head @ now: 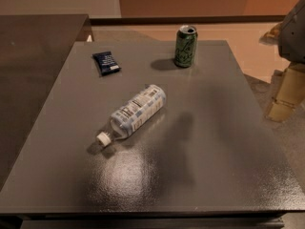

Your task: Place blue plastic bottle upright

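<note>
The bottle (137,111) lies on its side on the grey worktop (228,142), nearer the camera than the can (185,46) and to its left in the view, well apart from it. Its base points up towards the can, and its white cap (103,138) points away from the can, towards the worktop's near left corner. The label (138,108) is pale blue and white, and I cannot read the print on it. The bottle's underside is hidden against the worktop.

The can stands upright near the far edge, green, with its top open. Its lettering is too blurred to make out. A flat dark blue packet (106,62) lies to the left of the can, a little nearer the camera and apart from it. The markings on the packet are too small to read.

My gripper (287,92) is to the right of the can and lower in the view, past the worktop's right edge and over the floor. It shows only as pale tan pieces partly cut off by the frame, but it is fully open. It is well apart from the bottle and touches nothing on the worktop. Above it, a grey part of my arm (293,37) is cut off at the frame's right edge.

Far left of the can, a second dark surface (33,46) runs out of view.
</note>
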Controlling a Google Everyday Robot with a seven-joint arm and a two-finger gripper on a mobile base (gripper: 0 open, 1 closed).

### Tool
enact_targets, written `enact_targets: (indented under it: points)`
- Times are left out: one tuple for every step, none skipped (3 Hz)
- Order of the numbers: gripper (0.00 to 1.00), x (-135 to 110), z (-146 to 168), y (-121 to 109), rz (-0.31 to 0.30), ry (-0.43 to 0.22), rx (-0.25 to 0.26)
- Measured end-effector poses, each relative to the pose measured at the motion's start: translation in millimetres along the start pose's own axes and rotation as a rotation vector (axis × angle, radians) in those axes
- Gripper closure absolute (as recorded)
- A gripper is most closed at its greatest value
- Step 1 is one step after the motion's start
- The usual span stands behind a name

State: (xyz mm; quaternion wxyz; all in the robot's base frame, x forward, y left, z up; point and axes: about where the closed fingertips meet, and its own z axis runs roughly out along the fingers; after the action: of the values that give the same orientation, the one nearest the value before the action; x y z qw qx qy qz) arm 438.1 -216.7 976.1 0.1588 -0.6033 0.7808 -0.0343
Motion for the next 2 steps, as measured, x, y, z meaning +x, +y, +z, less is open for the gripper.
enact_targets:
  points:
    - [0.0,-0.1,-0.1,0.0,0.0,0.0,0.0]
    - [0.0,-4.0,-0.5,-0.5,-0.01,-0.002,0.005]
